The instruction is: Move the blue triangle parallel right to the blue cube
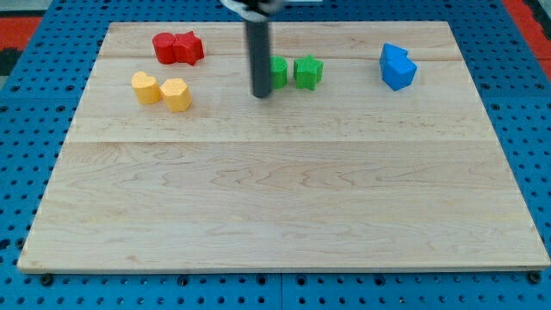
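Blue blocks touching at table top right, triangle and cube not separable | my tip well left, beside green cylinder | no claw, nothing held | small, rigid, light, slides easily; push flat face squarely.

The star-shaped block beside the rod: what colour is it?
Green: the star-shaped block, seen in the camera view.
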`<move>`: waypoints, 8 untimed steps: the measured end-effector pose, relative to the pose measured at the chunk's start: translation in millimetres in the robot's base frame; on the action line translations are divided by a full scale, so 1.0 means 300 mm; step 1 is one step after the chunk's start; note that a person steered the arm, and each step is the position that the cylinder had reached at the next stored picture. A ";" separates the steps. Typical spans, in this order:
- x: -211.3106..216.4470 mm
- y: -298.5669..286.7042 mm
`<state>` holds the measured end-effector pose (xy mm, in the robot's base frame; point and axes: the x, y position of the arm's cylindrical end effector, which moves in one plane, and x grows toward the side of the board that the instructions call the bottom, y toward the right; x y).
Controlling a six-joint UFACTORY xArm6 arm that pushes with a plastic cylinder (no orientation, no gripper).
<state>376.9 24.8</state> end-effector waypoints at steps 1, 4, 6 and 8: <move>0.013 0.493; -0.140 0.451; -0.080 0.614; -0.603 0.573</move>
<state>196.0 196.6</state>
